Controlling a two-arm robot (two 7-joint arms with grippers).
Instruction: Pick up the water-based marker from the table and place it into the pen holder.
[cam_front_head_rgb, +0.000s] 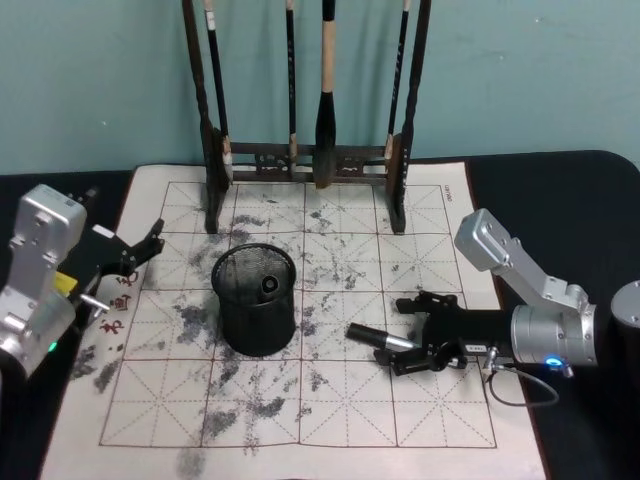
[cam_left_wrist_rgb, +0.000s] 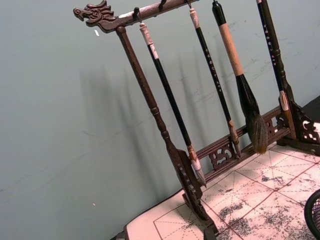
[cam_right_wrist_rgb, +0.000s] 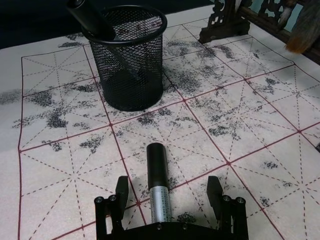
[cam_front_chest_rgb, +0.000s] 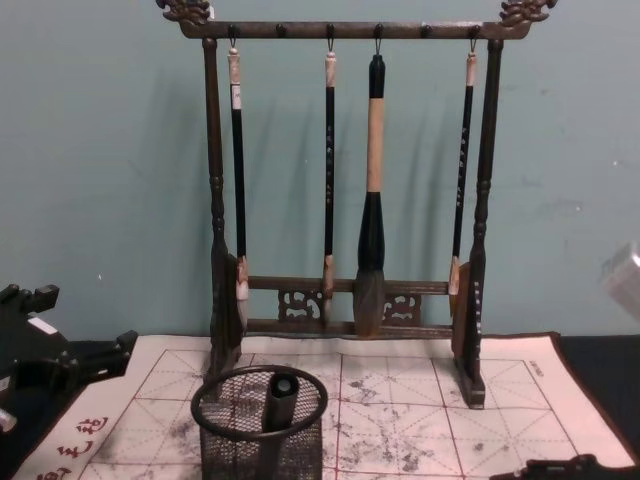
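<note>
The water-based marker (cam_front_head_rgb: 375, 336), with a black cap and a silver barrel, lies flat on the ink-stained grid mat to the right of the pen holder (cam_front_head_rgb: 250, 322). My right gripper (cam_front_head_rgb: 402, 338) is open and low over the mat, one finger on each side of the marker (cam_right_wrist_rgb: 157, 175), without touching it. In the right wrist view the black mesh pen holder (cam_right_wrist_rgb: 132, 75) stands upright beyond the marker, with another dark pen (cam_right_wrist_rgb: 92, 21) leaning inside it. My left gripper (cam_front_head_rgb: 128, 265) is open and idle over the mat's left edge.
A tall dark wooden brush rack (cam_front_head_rgb: 305, 160) with several hanging brushes stands at the back of the mat, behind the holder (cam_front_chest_rgb: 210, 400). The grid mat (cam_front_head_rgb: 330, 400) covers the black table. The teal wall is close behind the rack (cam_left_wrist_rgb: 165, 145).
</note>
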